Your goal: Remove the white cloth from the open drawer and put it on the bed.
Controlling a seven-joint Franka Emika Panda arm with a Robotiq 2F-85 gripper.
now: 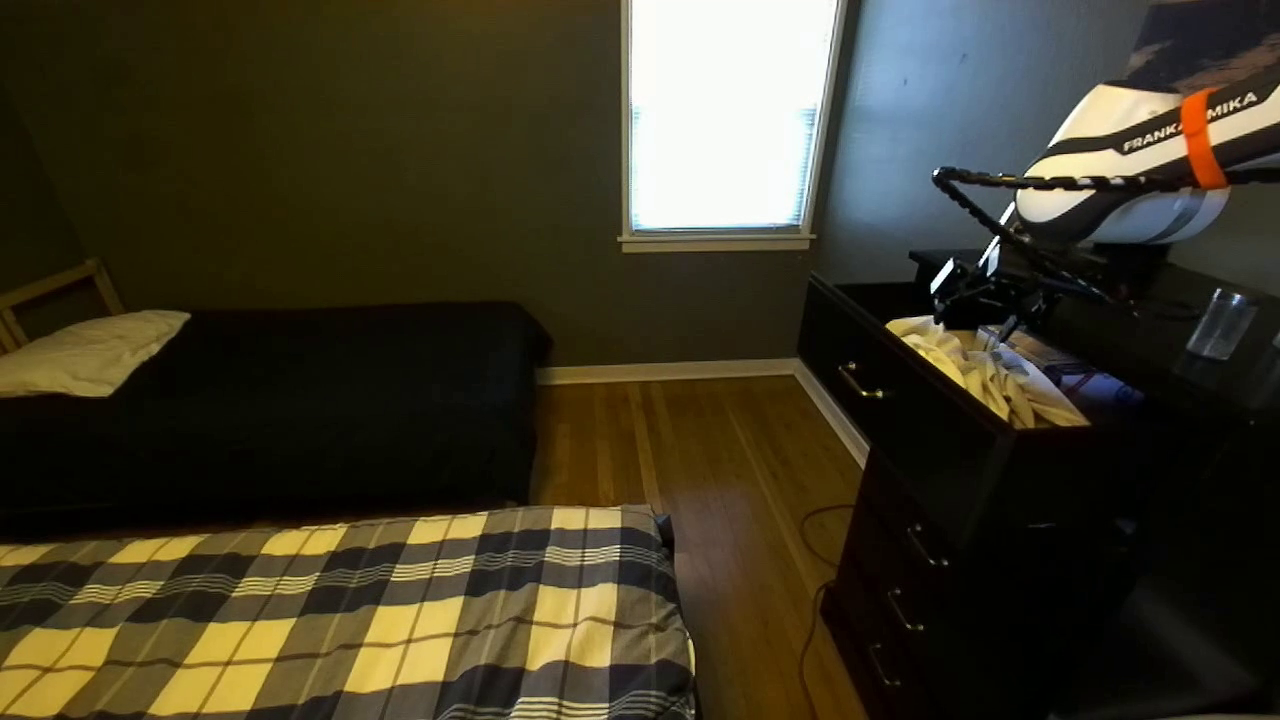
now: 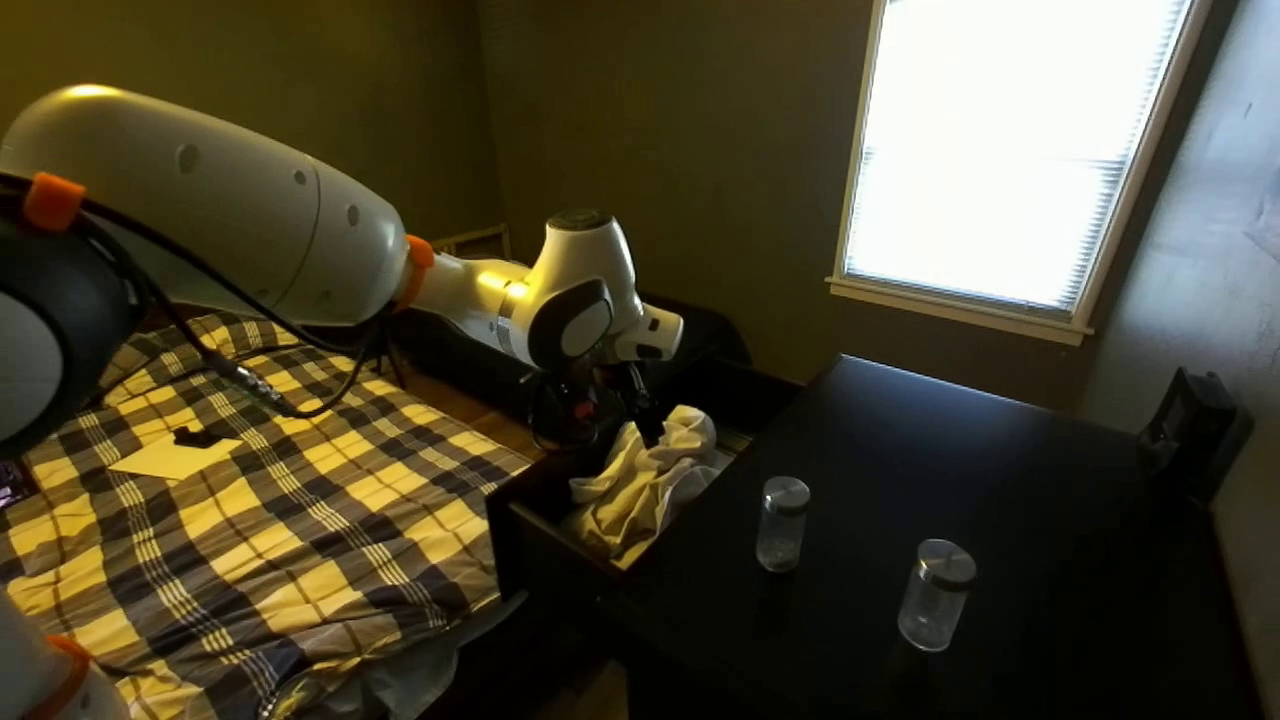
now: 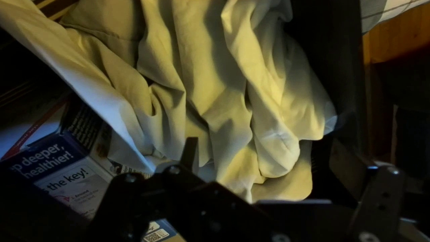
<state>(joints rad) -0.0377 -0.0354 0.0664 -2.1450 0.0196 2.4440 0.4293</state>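
So I've got the fingers [image 3: 190, 153] hanging over the open drawer [image 1: 905, 415], spread wide and released. The white cloth [image 3: 215, 90] is sitting inside that drawer, bunched up in loose folds, and in an exterior view it's heaped right along the drawer's front edge. Can't tell from my angles whether either finger is brushing the fabric. On the wrist view there's also a printed blue-and-white box [image 3: 74, 188] just beside the cloth. The counter [image 2: 960, 460] next to the drawer has two clear jars [image 2: 781, 540] on it, both upright with lids on. Across a strip of wood floor [image 1: 740, 520] is the plaid bed [image 1: 350, 620], and past that the dark bed [image 1: 350, 400] with a white pillow [image 1: 95, 350] at one end.
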